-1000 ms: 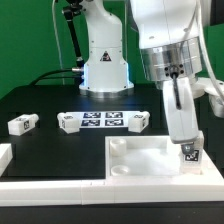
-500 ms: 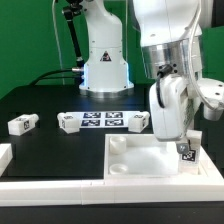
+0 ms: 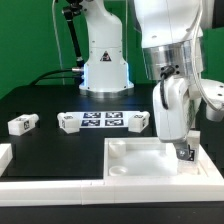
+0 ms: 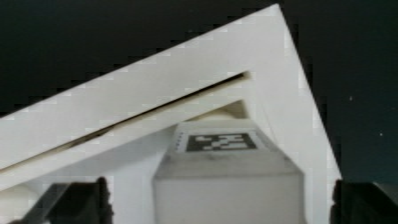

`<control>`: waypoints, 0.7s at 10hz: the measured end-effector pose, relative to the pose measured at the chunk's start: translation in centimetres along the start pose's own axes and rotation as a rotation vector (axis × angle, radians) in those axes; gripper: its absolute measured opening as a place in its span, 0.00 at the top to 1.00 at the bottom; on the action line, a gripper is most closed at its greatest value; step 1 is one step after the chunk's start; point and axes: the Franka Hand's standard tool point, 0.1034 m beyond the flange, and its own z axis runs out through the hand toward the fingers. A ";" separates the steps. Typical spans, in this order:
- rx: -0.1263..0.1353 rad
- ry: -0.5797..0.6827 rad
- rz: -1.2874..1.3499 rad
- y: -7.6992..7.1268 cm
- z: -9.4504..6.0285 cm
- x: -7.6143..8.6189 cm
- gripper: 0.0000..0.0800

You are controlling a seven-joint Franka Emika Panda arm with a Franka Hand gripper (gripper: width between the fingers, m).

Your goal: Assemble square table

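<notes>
1. Top point(image 3: 128, 162): white square tray with raised rim, at table front, toward the exterior view's right.
2. Leg point(image 3: 187, 154): small white block, black-white tag, upright at top's right corner.
3. Gripper point(image 3: 181, 147): open, jaws straddling leg, not clamping.

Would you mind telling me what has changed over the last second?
The gripper stayed in place as its fingers spread off the leg block. The square tabletop's back edge settled down; the three loose leg blocks and marker board stayed put.
</notes>
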 end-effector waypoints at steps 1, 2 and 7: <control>0.004 -0.004 -0.027 0.2 -0.5 -0.5 0.19; 0.006 -0.008 -0.052 0.8 -1.4 -0.7 0.19; -0.004 -0.020 -0.095 2.0 -3.5 -1.6 0.19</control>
